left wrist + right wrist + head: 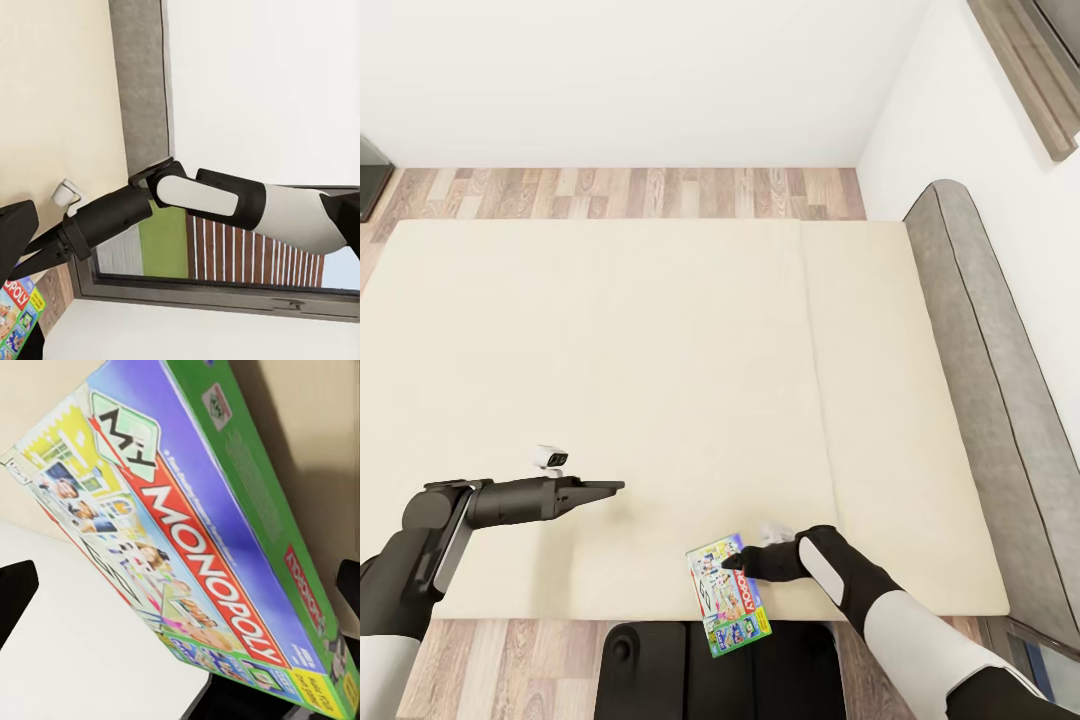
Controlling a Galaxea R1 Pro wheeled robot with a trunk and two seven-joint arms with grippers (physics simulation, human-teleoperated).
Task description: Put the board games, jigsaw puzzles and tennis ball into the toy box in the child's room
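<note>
The Monopoly board game (728,594) is lying at the bed (660,400) edge, half overhanging. The right tool (732,562) is reaching its far end — whether it is gripping, I cannot tell. The left tool (610,488), open, is hovering empty. Best to pinch across the overhanging edge squarely.

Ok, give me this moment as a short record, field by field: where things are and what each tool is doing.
place: beside the bed, beige mattress, grey headboard at the view's right
board game: Monopoly box at the mattress's near edge, overhanging it, above the robot's base
right tool: at the box's upper edge; grip cannot be told
right wrist view: box lid close up, tilted
left tool: over the bare mattress, apart from the box, holding nothing; open
floor: wood planks beyond the bed
</note>
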